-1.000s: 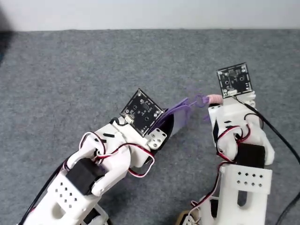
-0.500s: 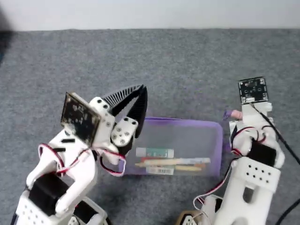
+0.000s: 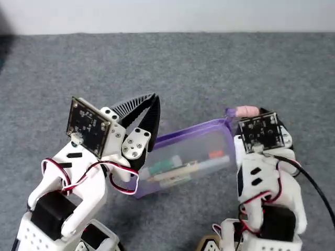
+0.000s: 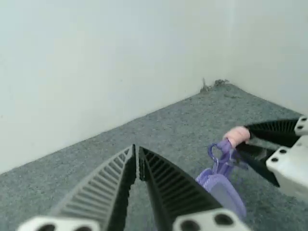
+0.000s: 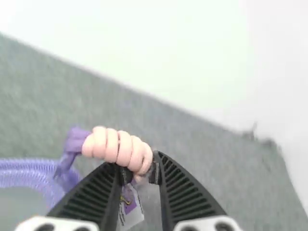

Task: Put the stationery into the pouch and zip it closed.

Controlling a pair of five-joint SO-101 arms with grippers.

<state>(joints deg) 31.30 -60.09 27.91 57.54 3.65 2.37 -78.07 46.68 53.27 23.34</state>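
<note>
Grey mat (image 3: 209, 68) covers the table. Clear purple pouch (image 3: 204, 141) sits mid-mat, skewed, long axis running 8 to 2 o'clock. Left gripper (image 3: 156, 97) is at the pouch's 10 o'clock, jaws pinched together at the tips, nothing held. Right gripper (image 5: 139, 162) is at the pouch's 2 o'clock corner, jaws clamped on the pink coil charm (image 5: 118, 146) at the zip end. Stationery (image 3: 178, 166) is inside the pouch, lying along its length.
</note>
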